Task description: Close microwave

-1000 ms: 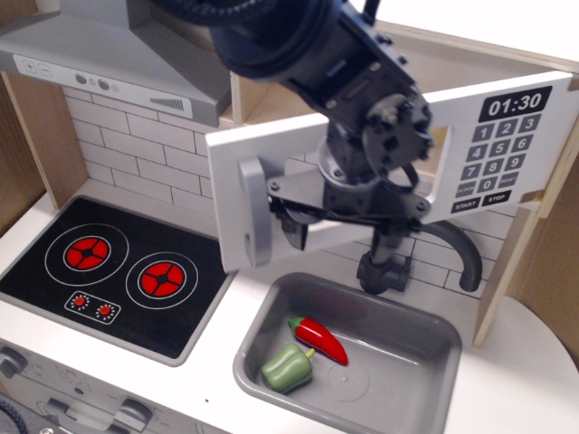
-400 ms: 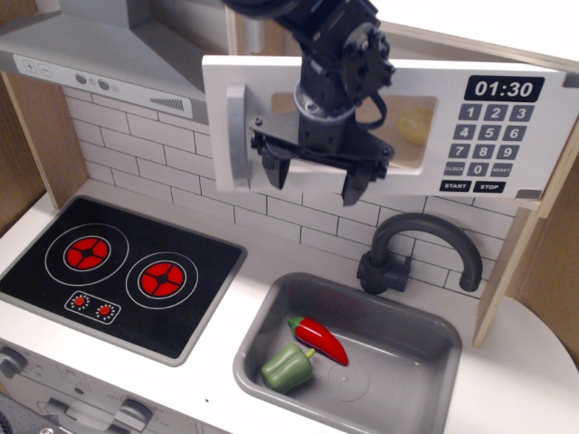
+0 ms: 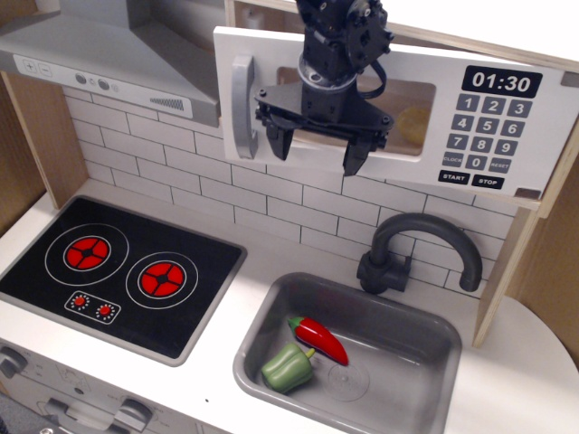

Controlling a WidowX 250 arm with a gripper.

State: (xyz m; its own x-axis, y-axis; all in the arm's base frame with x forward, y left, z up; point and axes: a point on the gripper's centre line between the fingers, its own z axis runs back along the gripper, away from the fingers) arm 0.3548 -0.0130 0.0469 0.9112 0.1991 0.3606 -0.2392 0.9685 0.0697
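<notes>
I am seeing the microwave point(image 3: 493, 117) door swinging nearer shut than before; the gripper point(image 3: 317, 149) (fingers spread, empty) is hovering before it.

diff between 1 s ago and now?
The white microwave door with the grey handle swung a little further toward shut. The open black gripper rose with it, holding nothing. Red chili, green pepper in the grey sink and black hob unchanged.

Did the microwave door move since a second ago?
Yes. The microwave door swung back toward the wall; its handle now sits up beside the hood, no longer above the sink.
</notes>
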